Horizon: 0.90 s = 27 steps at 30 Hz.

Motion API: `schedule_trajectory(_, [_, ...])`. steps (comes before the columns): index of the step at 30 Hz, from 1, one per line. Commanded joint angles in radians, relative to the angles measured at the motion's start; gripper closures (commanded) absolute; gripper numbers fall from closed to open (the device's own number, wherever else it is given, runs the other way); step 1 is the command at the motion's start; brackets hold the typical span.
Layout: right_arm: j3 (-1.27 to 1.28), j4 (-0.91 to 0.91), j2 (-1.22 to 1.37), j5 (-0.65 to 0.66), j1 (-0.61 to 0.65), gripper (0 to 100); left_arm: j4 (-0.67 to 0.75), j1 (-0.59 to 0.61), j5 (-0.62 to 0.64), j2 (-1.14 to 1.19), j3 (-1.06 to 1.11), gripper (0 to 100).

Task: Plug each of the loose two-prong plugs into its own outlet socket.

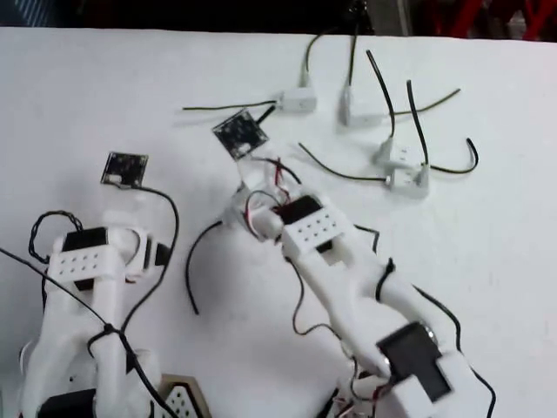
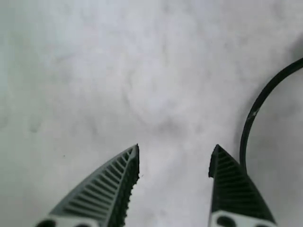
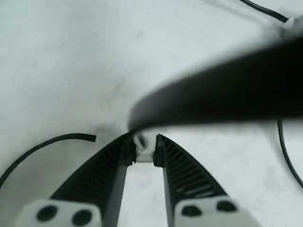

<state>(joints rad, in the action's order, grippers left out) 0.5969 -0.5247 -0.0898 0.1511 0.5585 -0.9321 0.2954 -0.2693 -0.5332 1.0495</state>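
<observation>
1. Left gripper (image 2: 177, 150): hangs over bare white table (image 2: 142, 71) at about 8 o'clock in the high view, jaws apart with nothing between them. Black cable (image 2: 247, 135) curves just beside one finger.
2. Small black circuit board (image 1: 124, 168): sits at 10 o'clock, just beyond the left arm (image 1: 87, 261). Second board (image 1: 239, 132) sits tilted, nearer 12 o'clock.
3. Right gripper (image 3: 144, 138): sits near the table's middle on an arm reaching in from 5 o'clock, jaws clamped on a small white plug (image 3: 143, 152). Thin black wire (image 1: 193, 270) curls off toward 7 o'clock, just beside the gripper.
4. White connector (image 1: 296, 100), second connector (image 1: 355, 110) and a close pair of connectors (image 1: 409, 180): lie at 1 to 2 o'clock, each with a black lead, well apart from the held plug. Cannot tell plugs from sockets among them.
</observation>
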Motion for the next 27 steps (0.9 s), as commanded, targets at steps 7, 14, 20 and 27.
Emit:
schedule_trajectory(7, [-0.049, 0.019, 0.044, -0.012, -0.051, 98.1, 0.014, 0.01, -0.009, -0.038, 0.0, 76])
schedule_trajectory(14, [-0.049, -0.024, 0.038, -0.04, -0.051, 98.1, 0.014, 0.01, -0.009, -0.038, 0.0, 76])
schedule_trajectory(20, [-0.049, -0.048, 0.041, -0.043, -0.053, 98.1, 0.014, 0.01, -0.012, -0.038, 0.0, 76])
schedule_trajectory(27, [-0.049, -0.044, 0.097, -0.044, -0.047, 98.1, 0.014, 0.01, -0.012, -0.036, 0.0, 76])
